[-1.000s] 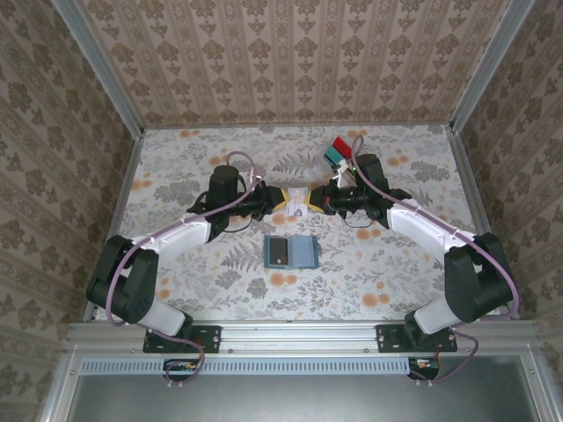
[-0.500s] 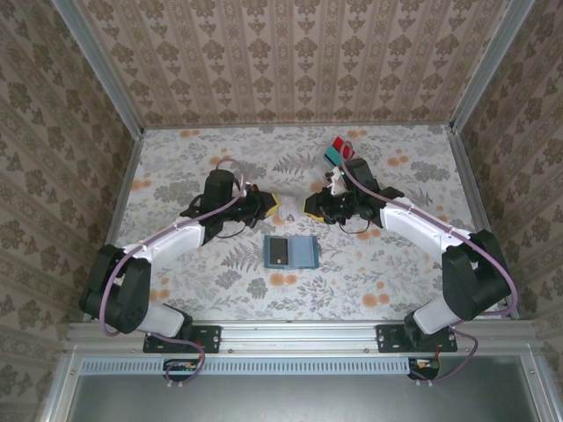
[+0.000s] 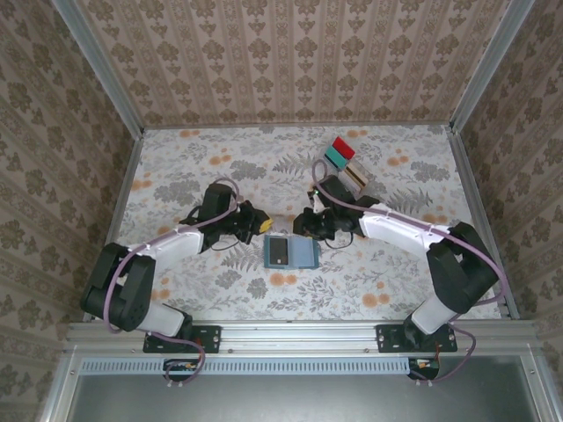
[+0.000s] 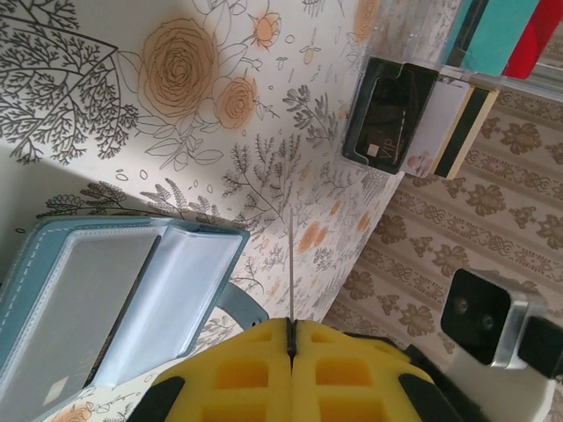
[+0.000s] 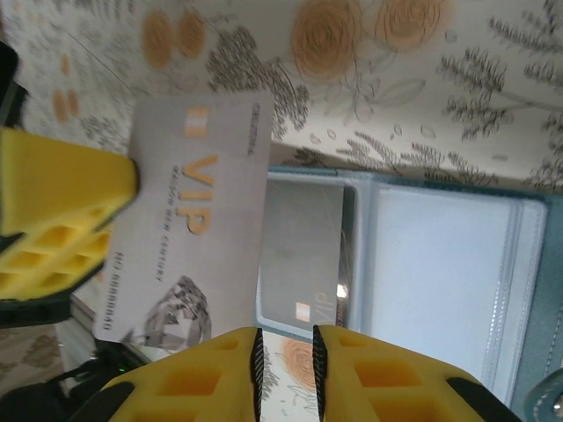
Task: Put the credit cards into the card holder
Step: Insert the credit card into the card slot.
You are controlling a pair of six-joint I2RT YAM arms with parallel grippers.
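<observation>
The card holder (image 3: 291, 253) lies open on the table, a dark grey card (image 3: 278, 253) tucked in its left panel. In the right wrist view the holder (image 5: 440, 264) shows that grey card (image 5: 303, 259) in its slot. My left gripper (image 3: 264, 226) is shut on a whitish VIP card (image 5: 189, 237), held just beyond the holder's left panel. That card appears edge-on (image 4: 291, 264) above my left gripper (image 4: 291, 323). My right gripper (image 5: 284, 332) hovers over the holder's edge, slightly open and holding nothing. It sits at the holder's far side (image 3: 303, 223).
A clear tray (image 3: 345, 163) with red and teal pieces stands at the back right. It holds a dark card (image 4: 387, 123) and a whitish card (image 4: 433, 132). Patterned walls enclose the floral table (image 3: 176, 176).
The two grippers, joined at the card a second ago, have parted. Both have come nearer and down to the holder's far edge, the card staying with my left gripper.
</observation>
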